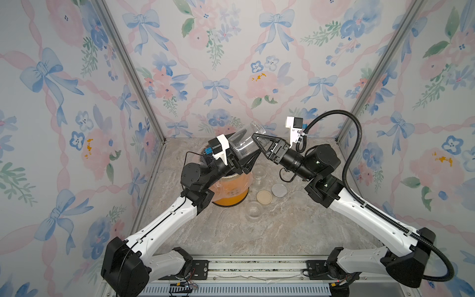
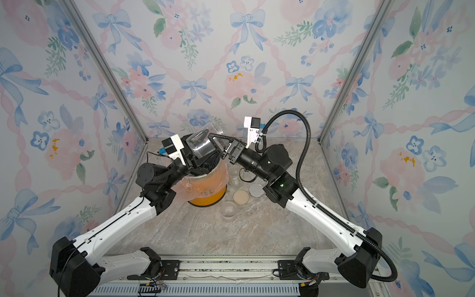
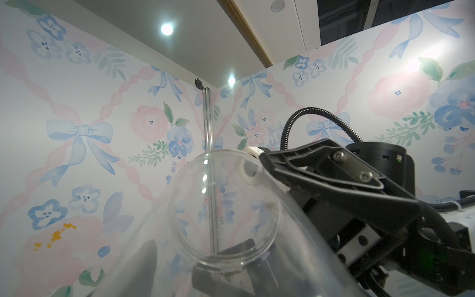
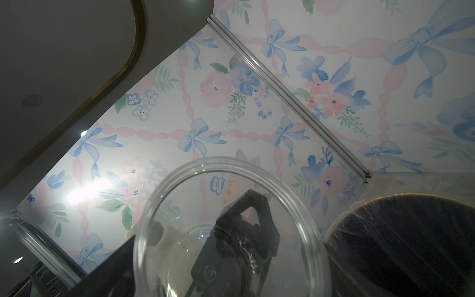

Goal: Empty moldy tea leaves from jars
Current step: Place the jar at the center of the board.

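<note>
1. The jar is clear and lidless. It is held tilted in the air just above the bin, with its threaded mouth pointing up toward the back wall.
2. The wallpaper shows straight through its walls. In the right wrist view the base looks faintly yellowed and speckled. I cannot tell what the specks are.
3. The left gripper clamps the jar's lower half. In the left wrist view its fingers show as dark shapes through the glass.
4. The right gripper has its jaws spread wide. One finger lies along the jar's wall near the mouth, and the other is mostly hidden. I cannot tell whether either presses on the glass.
5. The bin is orange with a plastic liner. In both top views the left arm covers much of its rim. In the right wrist view its inside is dark and the contents are unreadable.
6. Two other jars stand open on the table beside the bin. They are hard to see against the marbled top.
7. A beige lid and a grey lid lie flat near them. A faint clear disc sits at the right arm's edge and is barely visible.
</note>
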`<state>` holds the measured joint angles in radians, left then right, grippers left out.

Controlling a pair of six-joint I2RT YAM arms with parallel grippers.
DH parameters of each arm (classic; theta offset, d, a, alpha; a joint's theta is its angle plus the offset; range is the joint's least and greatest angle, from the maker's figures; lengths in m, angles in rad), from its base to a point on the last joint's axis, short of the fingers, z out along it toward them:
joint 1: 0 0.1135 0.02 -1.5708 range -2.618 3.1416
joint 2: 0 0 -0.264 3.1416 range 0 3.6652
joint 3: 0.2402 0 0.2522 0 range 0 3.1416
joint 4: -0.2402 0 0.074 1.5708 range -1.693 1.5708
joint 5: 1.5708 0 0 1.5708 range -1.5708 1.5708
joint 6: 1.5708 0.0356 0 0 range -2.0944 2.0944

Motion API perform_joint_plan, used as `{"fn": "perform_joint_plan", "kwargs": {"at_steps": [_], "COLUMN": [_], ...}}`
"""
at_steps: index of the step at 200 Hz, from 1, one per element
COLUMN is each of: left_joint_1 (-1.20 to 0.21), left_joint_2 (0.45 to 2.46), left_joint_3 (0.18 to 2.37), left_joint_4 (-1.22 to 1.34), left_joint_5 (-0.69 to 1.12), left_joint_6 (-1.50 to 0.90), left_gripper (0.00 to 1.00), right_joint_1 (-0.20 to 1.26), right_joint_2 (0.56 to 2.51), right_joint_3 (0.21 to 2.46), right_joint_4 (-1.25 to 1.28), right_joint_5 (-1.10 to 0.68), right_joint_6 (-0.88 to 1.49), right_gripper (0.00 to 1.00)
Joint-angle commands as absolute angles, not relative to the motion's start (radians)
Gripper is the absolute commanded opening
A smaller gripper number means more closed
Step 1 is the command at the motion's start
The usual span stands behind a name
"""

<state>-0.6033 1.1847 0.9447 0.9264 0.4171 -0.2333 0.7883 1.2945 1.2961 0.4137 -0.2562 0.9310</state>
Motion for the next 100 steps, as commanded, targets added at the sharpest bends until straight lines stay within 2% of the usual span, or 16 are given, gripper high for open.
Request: {"fn": "perform_joint_plan", "kwargs": {"at_steps": [1,69,100], "left_joint_1": [-0.609,-0.622,-0.624], "left_joint_2": [1.187,1.21,1.207], "left_joint_3": [0.92,0.913,0.898], "left_joint_4": [0.97,0.973,0.973], "left_joint_5": [0.423,0.439,0.435], "left_joint_6": [-0.254,-0.258,-0.252], "left_gripper": [0.44,0.43,0.44], "right_joint_1": [0.798,0.788,0.775], "right_joint_2": [1.303,1.355,1.379], "right_joint_3": [1.36,1.415,1.427], "right_joint_4": [0.374,0.349,0.362], "right_joint_5": [-0.24,-0.269,-0.296], "right_joint_6": [0.86,0.859,0.876], "right_gripper": [0.97,1.0,0.93]}}
